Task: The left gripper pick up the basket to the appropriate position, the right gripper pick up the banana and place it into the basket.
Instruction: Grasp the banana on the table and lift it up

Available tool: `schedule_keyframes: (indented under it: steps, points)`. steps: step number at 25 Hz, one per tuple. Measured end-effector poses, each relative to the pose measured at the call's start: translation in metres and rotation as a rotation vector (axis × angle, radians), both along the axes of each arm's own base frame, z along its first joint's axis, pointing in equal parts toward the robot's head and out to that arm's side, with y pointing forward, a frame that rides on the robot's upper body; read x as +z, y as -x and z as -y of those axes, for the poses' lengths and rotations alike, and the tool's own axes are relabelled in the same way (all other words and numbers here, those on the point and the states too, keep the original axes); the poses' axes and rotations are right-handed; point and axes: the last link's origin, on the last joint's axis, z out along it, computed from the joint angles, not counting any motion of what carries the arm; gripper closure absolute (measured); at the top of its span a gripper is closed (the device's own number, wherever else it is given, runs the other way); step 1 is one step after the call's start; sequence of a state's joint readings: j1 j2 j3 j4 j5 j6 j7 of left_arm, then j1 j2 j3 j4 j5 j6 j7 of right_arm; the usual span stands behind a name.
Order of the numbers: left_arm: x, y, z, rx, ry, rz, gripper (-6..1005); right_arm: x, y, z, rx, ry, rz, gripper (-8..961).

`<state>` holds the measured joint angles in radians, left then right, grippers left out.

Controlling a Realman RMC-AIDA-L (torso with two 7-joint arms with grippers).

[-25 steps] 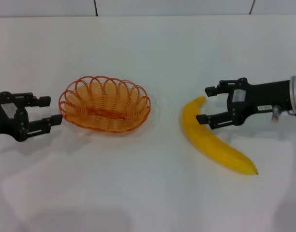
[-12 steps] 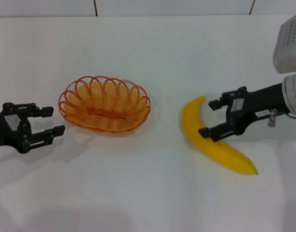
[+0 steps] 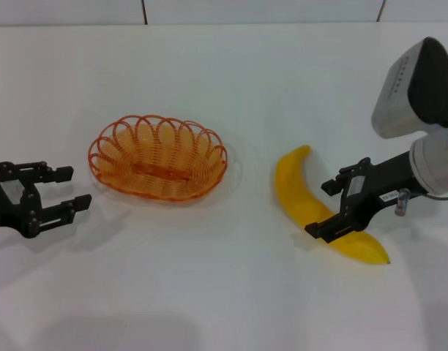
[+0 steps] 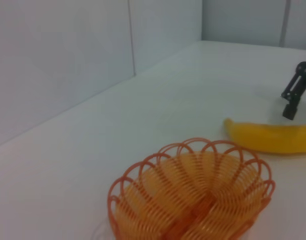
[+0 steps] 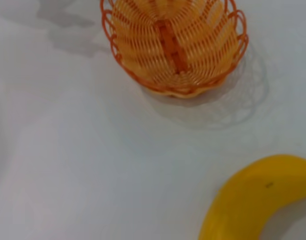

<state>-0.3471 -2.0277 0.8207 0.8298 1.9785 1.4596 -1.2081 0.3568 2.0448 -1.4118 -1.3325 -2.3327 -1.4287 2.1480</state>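
Observation:
The orange wire basket (image 3: 159,156) sits empty on the white table, left of centre. My left gripper (image 3: 69,188) is open just left of it, a small gap from its rim. The yellow banana (image 3: 319,209) lies on the table to the right. My right gripper (image 3: 329,207) is open, its fingers straddling the banana's middle from above. The left wrist view shows the basket (image 4: 193,197), the banana (image 4: 270,138) and the right gripper's fingers (image 4: 295,95). The right wrist view shows the basket (image 5: 174,42) and the banana (image 5: 253,202).
The white table (image 3: 224,292) runs to a white wall at the back (image 3: 224,11). The right arm's silver-white wrist and camera housing (image 3: 418,88) stand above the table's right edge.
My right gripper has moved down and toward the front along the banana, its arm tilting up. My left gripper has drawn back a little to the left, away from the basket.

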Motion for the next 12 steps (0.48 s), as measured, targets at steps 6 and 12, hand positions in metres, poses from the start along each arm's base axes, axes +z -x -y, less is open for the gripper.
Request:
schedule_keyframes:
  steps: [6, 12]
  points:
    - [-0.001, 0.001, 0.000, 0.000, 0.001, -0.007, 432, -0.005, -0.001, -0.002, 0.000, -0.002, 0.007, 64]
    - [-0.001, 0.000, -0.001, -0.001, 0.001, -0.007, 432, -0.015, -0.007, -0.010, -0.017, 0.012, 0.025, 84]
